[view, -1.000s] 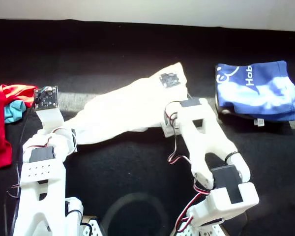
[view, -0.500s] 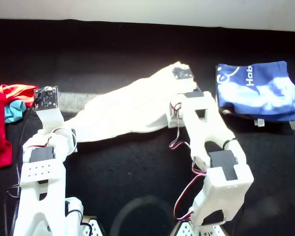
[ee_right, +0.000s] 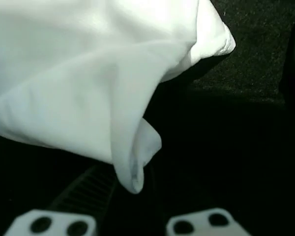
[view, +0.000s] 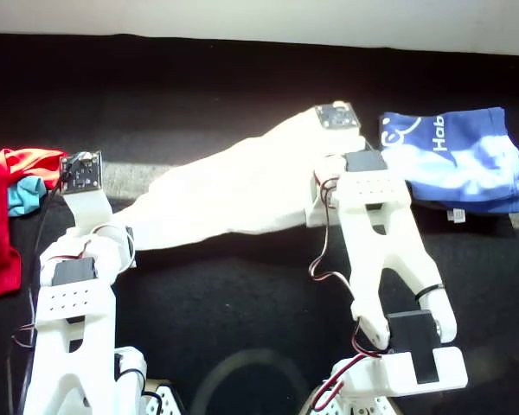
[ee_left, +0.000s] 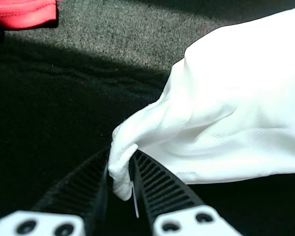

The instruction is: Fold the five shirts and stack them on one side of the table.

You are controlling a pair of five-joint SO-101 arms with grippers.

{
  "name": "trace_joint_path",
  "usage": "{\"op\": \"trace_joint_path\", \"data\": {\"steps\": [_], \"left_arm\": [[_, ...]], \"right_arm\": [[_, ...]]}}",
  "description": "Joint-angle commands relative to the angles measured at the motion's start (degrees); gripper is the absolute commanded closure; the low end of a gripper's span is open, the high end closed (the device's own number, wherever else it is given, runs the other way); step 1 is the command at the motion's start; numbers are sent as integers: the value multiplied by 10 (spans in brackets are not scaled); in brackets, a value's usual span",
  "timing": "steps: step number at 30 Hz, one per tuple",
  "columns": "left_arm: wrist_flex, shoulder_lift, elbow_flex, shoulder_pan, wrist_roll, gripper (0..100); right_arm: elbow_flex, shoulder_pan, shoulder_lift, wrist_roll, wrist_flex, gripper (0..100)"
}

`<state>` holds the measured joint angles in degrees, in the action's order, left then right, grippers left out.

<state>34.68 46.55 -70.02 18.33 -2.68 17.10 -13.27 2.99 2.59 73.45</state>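
A white shirt (view: 233, 190) hangs stretched slantwise across the middle of the black table (view: 242, 78), held at both ends. My left gripper (ee_left: 122, 178) is shut on a bunched corner of the white shirt (ee_left: 226, 113) at its near left end. My right gripper (ee_right: 135, 189) is shut on a hanging fold of the white shirt (ee_right: 88, 88) at the far right end, beside the folded blue shirt (view: 454, 160). One ribbed finger (ee_right: 86, 191) shows beside the fold.
A red shirt (view: 0, 216) and a teal shirt (view: 24, 194) lie crumpled at the table's left edge. The red shirt (ee_left: 24, 12) also shows far off in the left wrist view. The near middle of the table is bare black cloth.
My right arm has swung to the right and farther back with its end of the white shirt, closing on the blue shirt and pulling the cloth tauter. The left arm has not moved.
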Motion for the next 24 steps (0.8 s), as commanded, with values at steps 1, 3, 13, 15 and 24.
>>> {"op": "trace_joint_path", "data": {"steps": [1,3,13,15,24], "left_arm": [[-8,8,6,6,-4,991],[-8,8,6,6,-4,991],[-11,8,6,5,-4,991],[-11,8,6,5,-4,991],[-11,8,3,5,-4,991]], "right_arm": [[6,6,33,-4,42,993],[36,6,33,4,47,993],[131,6,38,119,32,865],[128,5,39,120,32,784],[90,-12,31,115,11,752]]}}
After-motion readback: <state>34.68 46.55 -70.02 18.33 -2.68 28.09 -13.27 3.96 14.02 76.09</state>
